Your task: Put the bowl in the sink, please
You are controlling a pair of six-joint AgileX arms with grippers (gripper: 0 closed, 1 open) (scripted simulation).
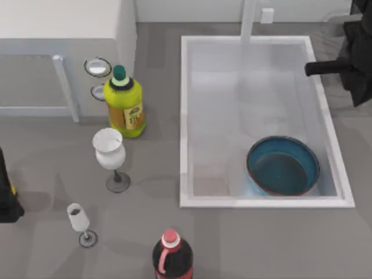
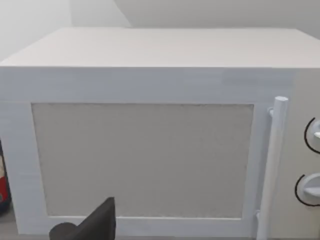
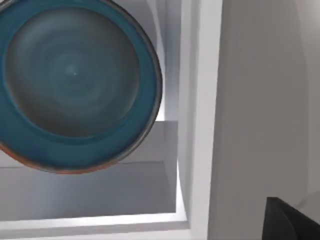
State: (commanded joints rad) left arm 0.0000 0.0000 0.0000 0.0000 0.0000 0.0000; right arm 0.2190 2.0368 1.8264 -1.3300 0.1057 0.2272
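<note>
The bowl (image 1: 283,166) sits in the sink (image 1: 185,116), my right pincer (image 1: 311,69) is at the sink's far right corner, can't tell its grip.

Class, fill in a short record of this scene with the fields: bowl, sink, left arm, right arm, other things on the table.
bowl: bowl sits upright inside the sink, near corner at the table's right
sink: sink, white, faucet at far edge
left arm: parked at the table's left edge
right arm: at the far right, beside the sink
others: yellow bottle, two wine glasses, dark bottle, microwave
</note>
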